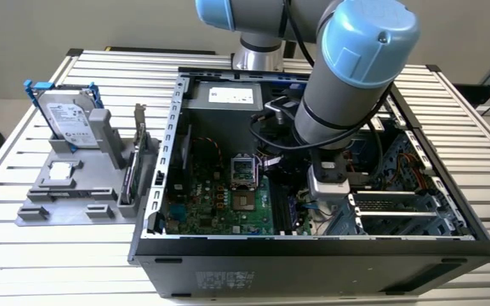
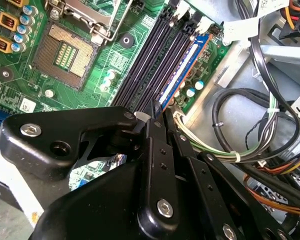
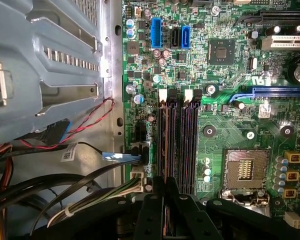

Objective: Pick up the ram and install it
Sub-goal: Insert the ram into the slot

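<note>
From the exterior view I see the arm reaching down into the open computer case (image 1: pixel 228 159) on the desk (image 1: pixel 49 255), its gripper (image 1: pixel 326 197) low beside the motherboard (image 1: pixel 219 204). In the second wrist view, the ram (image 2: pixel 182 72) stands in the outermost memory slot, its near end pinched between the fingers (image 2: pixel 157 125). The first wrist view shows the slots (image 3: pixel 177 145) lengthwise, with white latches at their far ends.

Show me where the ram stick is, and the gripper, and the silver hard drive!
ram (image 2: pixel 182 70): second wrist view, on its blue edge standing in the slot.
gripper (image 2: pixel 157 112): second wrist view, between the black fingertips, shut on the ram's end.
hard drive (image 1: pixel 68 121): exterior view, on its silver face.
</note>
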{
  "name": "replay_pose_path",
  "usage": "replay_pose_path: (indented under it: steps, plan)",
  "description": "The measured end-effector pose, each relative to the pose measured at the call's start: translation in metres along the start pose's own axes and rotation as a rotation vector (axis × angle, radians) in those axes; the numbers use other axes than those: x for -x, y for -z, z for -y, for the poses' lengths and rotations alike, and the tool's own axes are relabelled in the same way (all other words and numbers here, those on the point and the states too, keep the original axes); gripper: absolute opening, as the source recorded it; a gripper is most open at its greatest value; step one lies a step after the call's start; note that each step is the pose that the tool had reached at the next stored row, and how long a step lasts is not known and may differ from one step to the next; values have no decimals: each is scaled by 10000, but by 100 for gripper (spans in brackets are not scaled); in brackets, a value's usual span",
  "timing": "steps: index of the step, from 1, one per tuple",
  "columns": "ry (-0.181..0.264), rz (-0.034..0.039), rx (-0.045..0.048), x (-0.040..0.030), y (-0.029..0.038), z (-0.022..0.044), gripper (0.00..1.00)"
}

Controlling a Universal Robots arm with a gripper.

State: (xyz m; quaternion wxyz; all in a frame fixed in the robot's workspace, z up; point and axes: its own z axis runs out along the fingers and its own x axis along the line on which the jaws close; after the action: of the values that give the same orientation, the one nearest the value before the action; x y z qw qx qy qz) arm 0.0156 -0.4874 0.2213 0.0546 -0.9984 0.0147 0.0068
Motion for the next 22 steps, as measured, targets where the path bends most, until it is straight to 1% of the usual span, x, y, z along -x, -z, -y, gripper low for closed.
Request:
replay_pose_path:
  steps: [10, 11, 15, 18, 22]
  plan:
    - [58, 5, -19, -11, 0, 1, 0]
    - [59, 7, -57, -14, -14, -2, 0]
    - [58, 7, -74, -18, -21, -11, 0]
    - [31, 4, -112, -20, -24, -12, 0]
    - [19, 4, -117, -30, -25, -12, 0]
